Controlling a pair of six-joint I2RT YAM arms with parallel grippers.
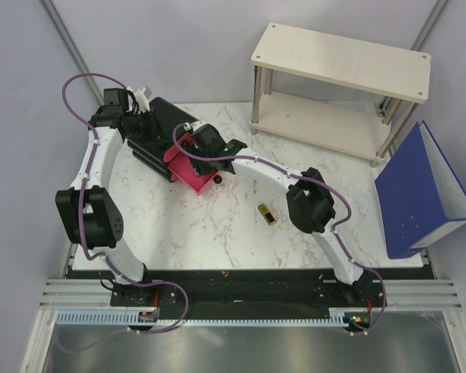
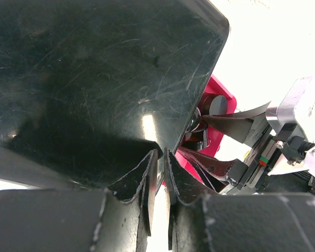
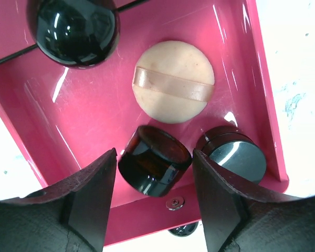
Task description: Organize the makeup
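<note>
Standing on a white marbled desk (image 1: pixel 217 233) between grey walls (image 1: pixel 179 47), a black box (image 1: pixel 167 116) has its pink drawer (image 1: pixel 188 171) pulled out. The left pincer (image 2: pixel 161 157) is nipped nearly closed on the box's edge. The right pincer (image 3: pixel 155 152) gapes over the drawer, straddling an amber jar (image 3: pixel 153 167) beside a puff (image 3: pixel 173 81) and a compact (image 3: pixel 73 29). A lipstick (image 1: pixel 266 214) lies on the desk; a shelf (image 1: pixel 342 58) and a blue binder (image 1: pixel 419 194) are on the right.
</note>
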